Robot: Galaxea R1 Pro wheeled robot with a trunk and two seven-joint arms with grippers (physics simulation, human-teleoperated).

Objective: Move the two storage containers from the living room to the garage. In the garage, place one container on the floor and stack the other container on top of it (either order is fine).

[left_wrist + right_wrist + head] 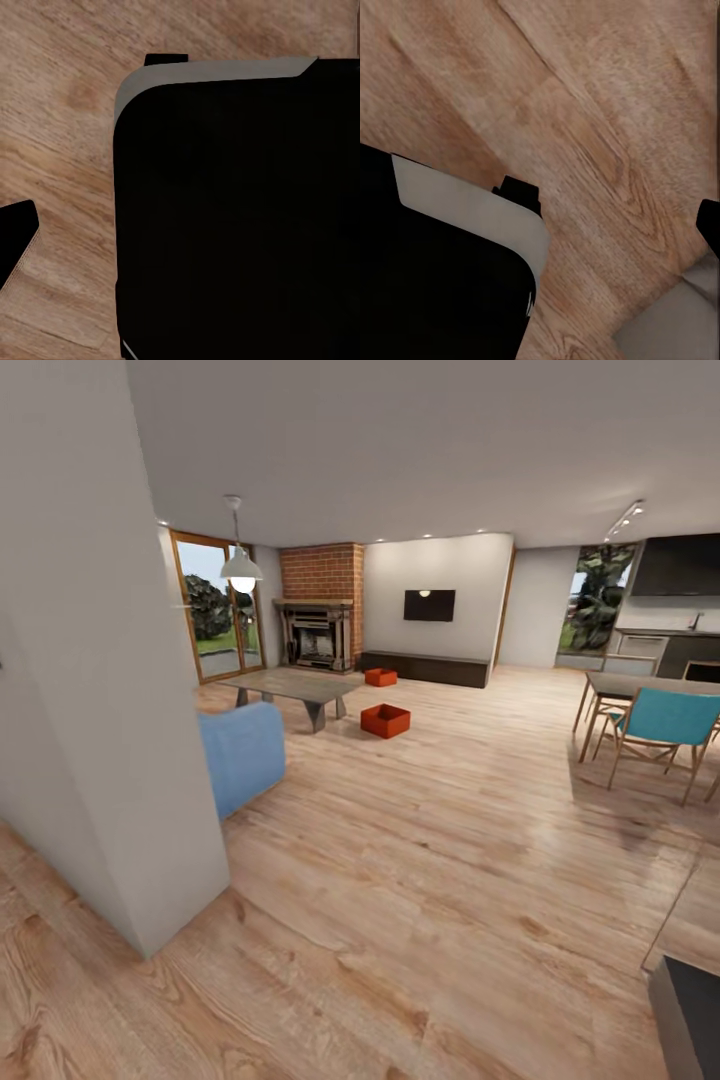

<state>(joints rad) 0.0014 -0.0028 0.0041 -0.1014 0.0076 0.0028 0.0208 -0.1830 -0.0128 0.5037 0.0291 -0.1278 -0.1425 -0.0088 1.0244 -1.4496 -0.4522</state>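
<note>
Head view shows two orange bins on the wood floor point(430, 860) of the living room: the nearer bin point(385, 720) just beside the coffee table point(290, 687), the farther bin point(380, 677) near the dark bench point(425, 668) and brick fireplace point(318, 620). Both lie well apart from either pincer. Both wrist views reveal the black fingers over the floor, and neither pincer holds anything. Risk, as judged: the white wall corner point(150, 810) and blue sofa point(240, 755) narrow the route; a tight turn could clip them.
</note>
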